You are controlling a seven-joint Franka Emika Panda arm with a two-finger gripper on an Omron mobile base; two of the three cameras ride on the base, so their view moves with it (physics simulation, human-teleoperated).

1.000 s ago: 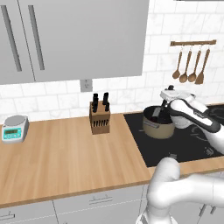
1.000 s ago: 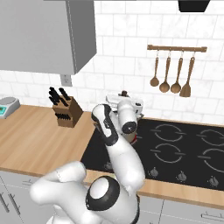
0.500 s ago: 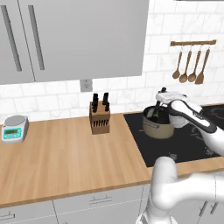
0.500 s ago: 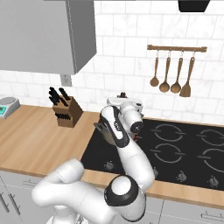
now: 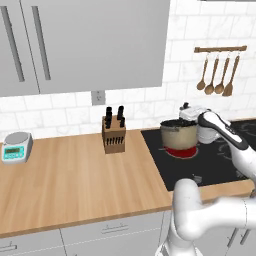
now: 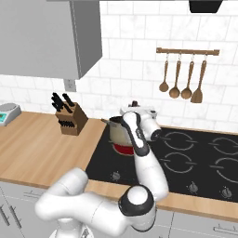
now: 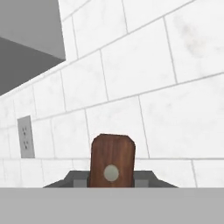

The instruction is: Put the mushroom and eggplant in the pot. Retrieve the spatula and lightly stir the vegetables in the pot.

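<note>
The gripper (image 7: 112, 183) is clamped on the spatula (image 7: 112, 161) by its brown wooden handle, which juts up between the fingers, above the beige pot (image 5: 178, 136) lifted off the red-glowing stove burner (image 5: 180, 152).

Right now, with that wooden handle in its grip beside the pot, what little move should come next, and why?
Probably a small sideways sweep. The gripper holds the spatula by its brown handle end, and the hand sits at the pot lifted off the red burner, so a gentle stir seems due. The pot's contents can't be seen.
</note>
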